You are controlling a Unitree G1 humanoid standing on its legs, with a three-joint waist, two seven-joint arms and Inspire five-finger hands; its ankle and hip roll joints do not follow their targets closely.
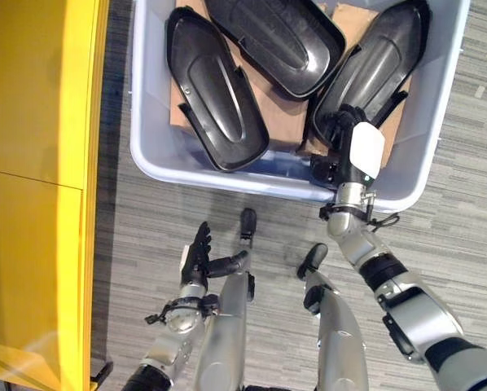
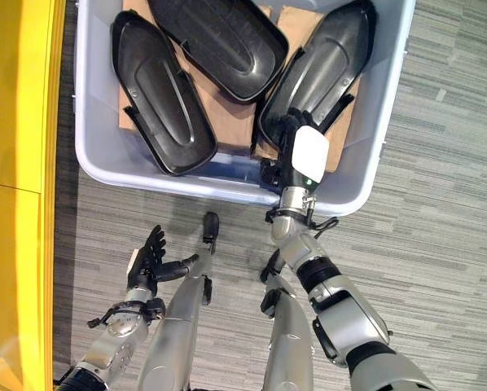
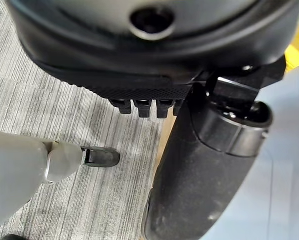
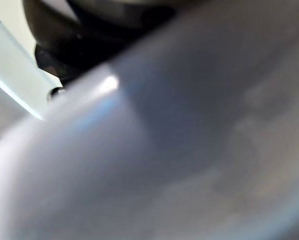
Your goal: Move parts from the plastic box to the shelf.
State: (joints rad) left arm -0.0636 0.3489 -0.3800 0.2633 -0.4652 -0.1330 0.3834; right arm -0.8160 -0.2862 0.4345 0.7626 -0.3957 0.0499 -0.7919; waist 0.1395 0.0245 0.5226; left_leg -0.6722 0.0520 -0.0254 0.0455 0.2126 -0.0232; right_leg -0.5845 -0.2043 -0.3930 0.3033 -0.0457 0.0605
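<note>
A pale plastic box (image 1: pixel 227 181) on the carpet holds three black moulded parts on cardboard: a left part (image 1: pixel 215 90), a middle part (image 1: pixel 276 37) and a right part (image 1: pixel 382 57). My right hand (image 1: pixel 353 155), with its white back cover, reaches over the box's near rim and rests at the near end of the right part (image 2: pixel 329 65). The box wall (image 4: pixel 189 150) looms close in the right wrist view. My left hand (image 1: pixel 199 257) hangs open over the carpet in front of the box, holding nothing, its fingers (image 3: pixel 144 105) straight and the thumb (image 3: pixel 204 175) out.
The yellow shelf (image 1: pixel 32 163) runs along the left side, close to the box's left wall. Brown cardboard (image 1: pixel 280 114) lines the box under the parts. Grey carpet (image 1: pixel 455 163) lies open to the right of the box.
</note>
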